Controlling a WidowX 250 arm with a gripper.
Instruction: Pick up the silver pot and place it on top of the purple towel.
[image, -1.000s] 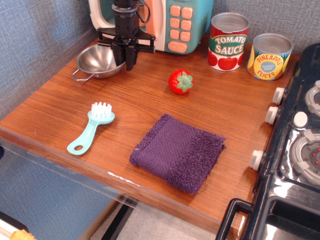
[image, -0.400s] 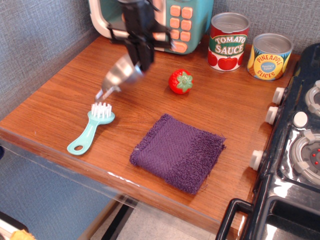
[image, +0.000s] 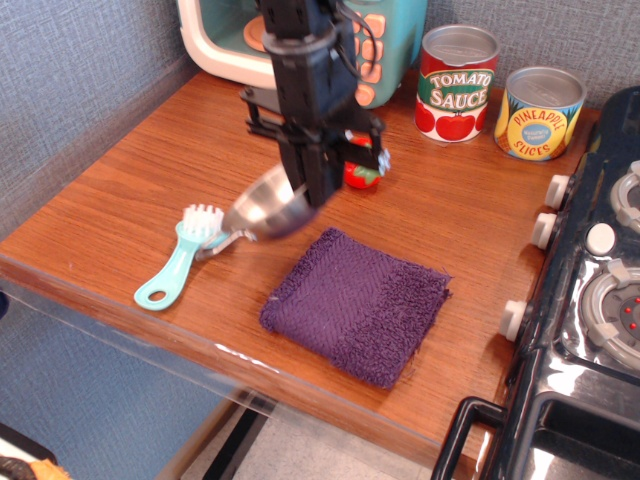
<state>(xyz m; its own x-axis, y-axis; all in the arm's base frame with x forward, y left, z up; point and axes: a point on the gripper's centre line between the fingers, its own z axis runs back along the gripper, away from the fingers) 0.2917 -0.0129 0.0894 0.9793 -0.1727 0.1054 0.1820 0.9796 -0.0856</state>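
My black gripper (image: 315, 190) is shut on the rim of the silver pot (image: 265, 210) and holds it tilted in the air, its lower handle hanging down to the left. The pot hangs above the wooden table, just beyond the far left corner of the purple towel (image: 355, 303). The towel lies flat near the table's front edge, with nothing on it.
A teal dish brush (image: 180, 262) lies left of the pot. A red toy strawberry (image: 362, 174) sits partly hidden behind the gripper. A tomato sauce can (image: 456, 82), a pineapple slices can (image: 540, 112) and a toy microwave (image: 225, 30) stand at the back. A stove (image: 590, 290) borders the right.
The gripper has lifted the pot from the back left corner by the microwave and carried it forward and right, to just beside the towel's far left corner.
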